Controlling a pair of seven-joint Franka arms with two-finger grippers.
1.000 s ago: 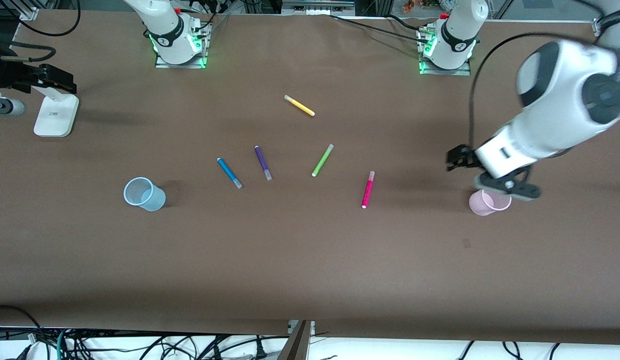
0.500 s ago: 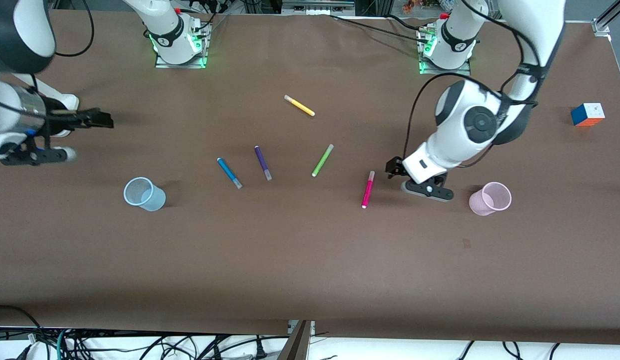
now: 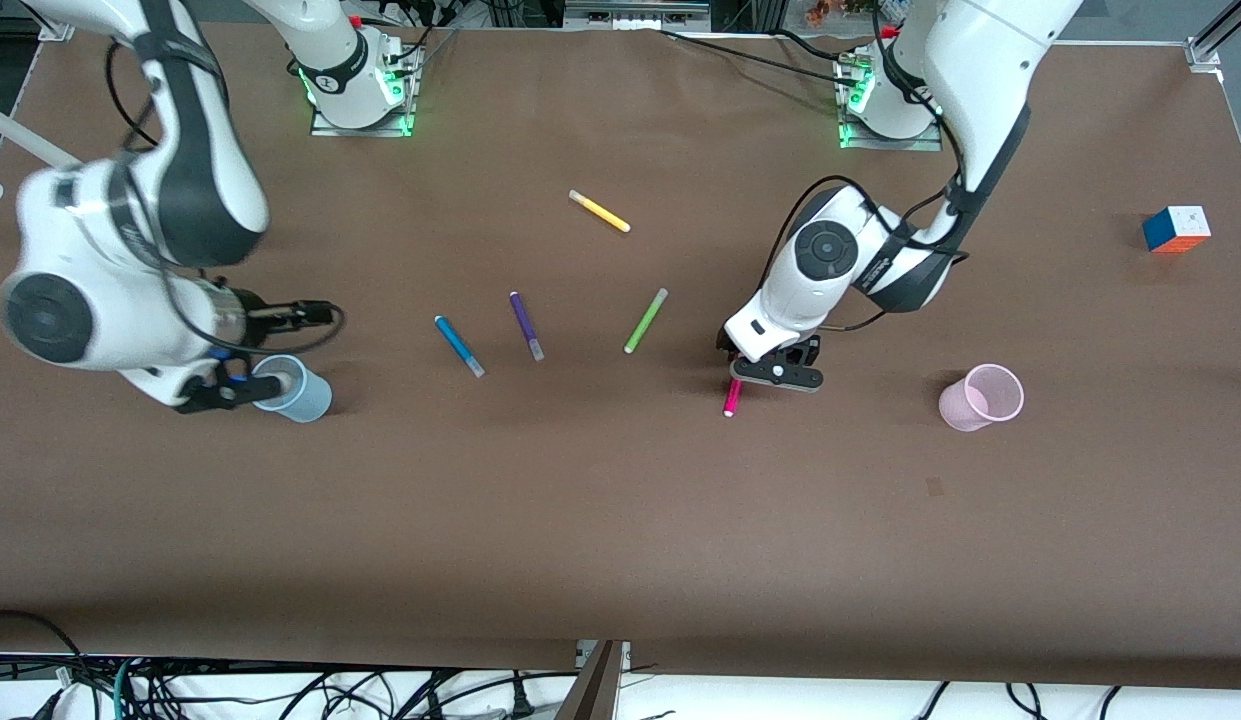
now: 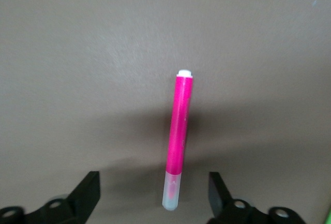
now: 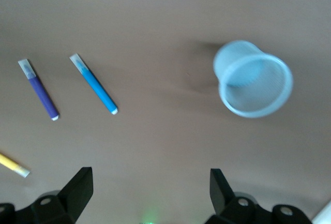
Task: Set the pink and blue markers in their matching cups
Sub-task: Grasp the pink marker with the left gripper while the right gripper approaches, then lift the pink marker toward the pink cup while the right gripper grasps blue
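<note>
The pink marker [image 3: 732,397] lies on the table; my left gripper [image 3: 772,369] hangs open just over its capped end. In the left wrist view the marker [image 4: 180,131] lies with its pale cap between my open left gripper [image 4: 154,193]. The pink cup [image 3: 981,397] stands toward the left arm's end. The blue marker [image 3: 459,346] lies mid-table. The blue cup [image 3: 295,390] stands toward the right arm's end, with my right gripper [image 3: 235,385] open and empty beside it. The right wrist view shows the blue cup [image 5: 253,79], the blue marker [image 5: 94,84] and the right gripper [image 5: 150,193].
A dark purple pen [image 3: 526,325], a lime green pen [image 3: 645,320] and a yellow pen [image 3: 599,211] lie between the two task markers, the yellow one nearest the bases. A colour cube [image 3: 1176,228] sits at the left arm's end.
The left gripper has swung from over the pink cup to over the pink marker. The right gripper has come in from the table's end to beside the blue cup.
</note>
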